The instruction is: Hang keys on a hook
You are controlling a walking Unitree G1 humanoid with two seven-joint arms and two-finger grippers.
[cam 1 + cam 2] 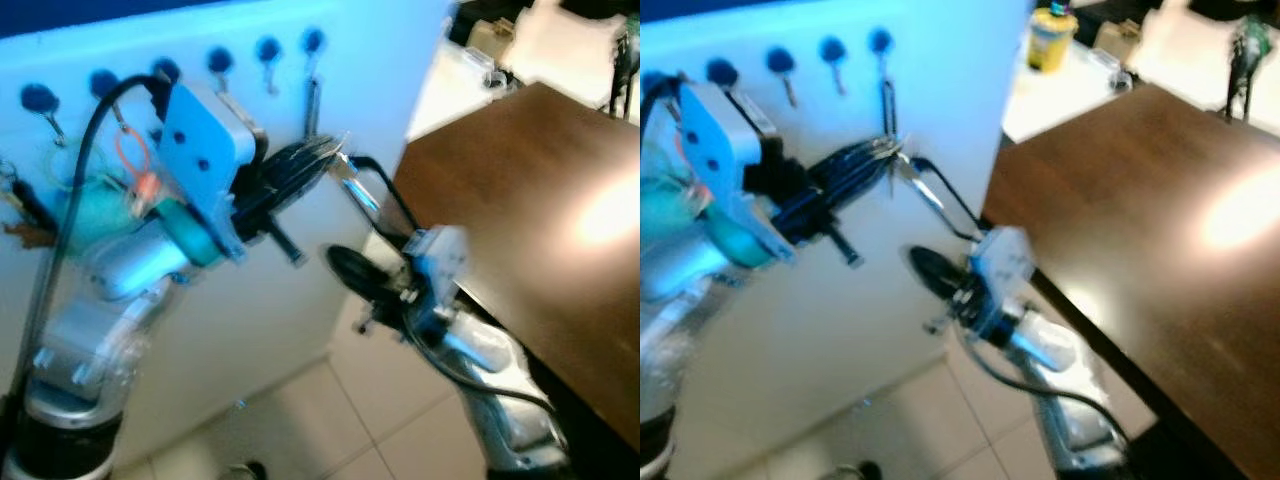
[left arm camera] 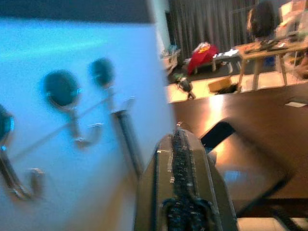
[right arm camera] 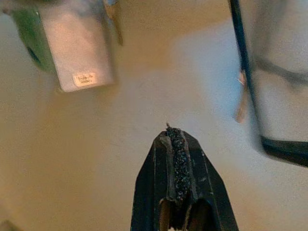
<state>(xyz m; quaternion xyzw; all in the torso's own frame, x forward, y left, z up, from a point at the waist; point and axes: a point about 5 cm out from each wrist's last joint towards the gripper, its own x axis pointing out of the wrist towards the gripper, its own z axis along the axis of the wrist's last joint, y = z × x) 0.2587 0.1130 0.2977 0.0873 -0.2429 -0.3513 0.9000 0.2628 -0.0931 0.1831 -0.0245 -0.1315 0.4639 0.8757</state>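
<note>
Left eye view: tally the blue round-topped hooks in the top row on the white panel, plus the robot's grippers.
Blue round-topped hooks: 6
Grippers: 2, the left gripper and the right gripper
Total: 8

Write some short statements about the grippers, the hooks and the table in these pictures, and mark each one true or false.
1. The left gripper is raised close to the row of hooks on the white panel. True.
2. The hooks have red round bases. False: the bases are dark blue.
3. The left gripper's fingers are spread wide apart. False: in the left wrist view they are pressed together.
4. A dark brown table stands to the right of the panel. True.
5. The right gripper is shut. True: its fingers meet along a seam.
6. The right gripper rests on the table top. False: it sits lower, in front of the panel, beside the table edge.
</note>
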